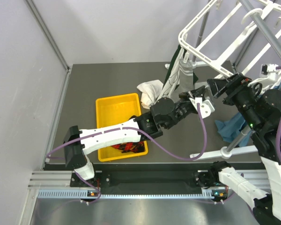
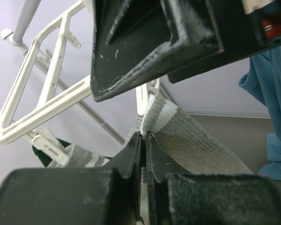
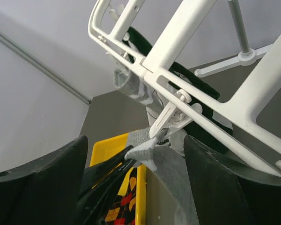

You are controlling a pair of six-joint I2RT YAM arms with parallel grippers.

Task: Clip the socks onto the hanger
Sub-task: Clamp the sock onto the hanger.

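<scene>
A light grey sock with a white band hangs under the white hanger. My left gripper is shut on its cuff, just below a white clip. In the right wrist view the clip bites the edge of the grey sock, and the left gripper's black fingers pinch it from the lower left. My right gripper stands open around clip and sock, touching neither. From above, the left gripper and the right gripper meet beneath the hanger. Argyle socks lie in the yellow bin.
Another grey striped sock and dark green and white garments hang from the hanger's near edge. A white cloth lies behind the bin and a blue cloth by the grey stand pole. A wall runs along the table's left side.
</scene>
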